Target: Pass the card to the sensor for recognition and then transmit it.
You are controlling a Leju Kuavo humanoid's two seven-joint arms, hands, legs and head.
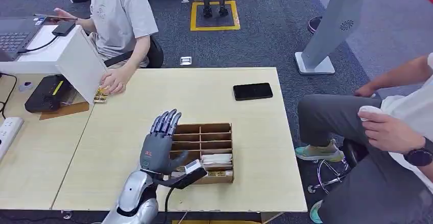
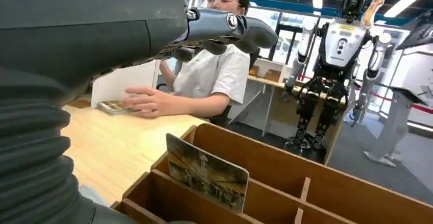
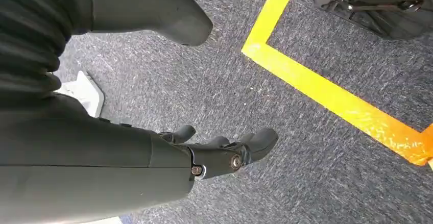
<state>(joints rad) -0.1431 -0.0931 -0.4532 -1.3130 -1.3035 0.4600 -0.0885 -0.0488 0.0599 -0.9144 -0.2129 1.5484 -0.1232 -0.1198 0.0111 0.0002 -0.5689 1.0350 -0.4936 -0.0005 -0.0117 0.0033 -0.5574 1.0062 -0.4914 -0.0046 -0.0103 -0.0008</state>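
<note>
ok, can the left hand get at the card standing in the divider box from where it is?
Probably yes. The left hand hovers open beside the wooden box, holding nothing. The card stands upright in an open-topped compartment with nothing over it. The low dividers beside it may crowd the fingers.

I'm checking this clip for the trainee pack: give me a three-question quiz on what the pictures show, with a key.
1. True or false: the left hand grips a card.
2. Multiple choice: where does the black phone lie? A) in the wooden organizer B) on the table, apart from the organizer C) under the person's hand
3. Fill in: in the left wrist view a picture card stands upright in a ____ of the organizer.

Key:
1. False: its fingers are spread above the organizer, holding nothing.
2. B
3. compartment
</note>
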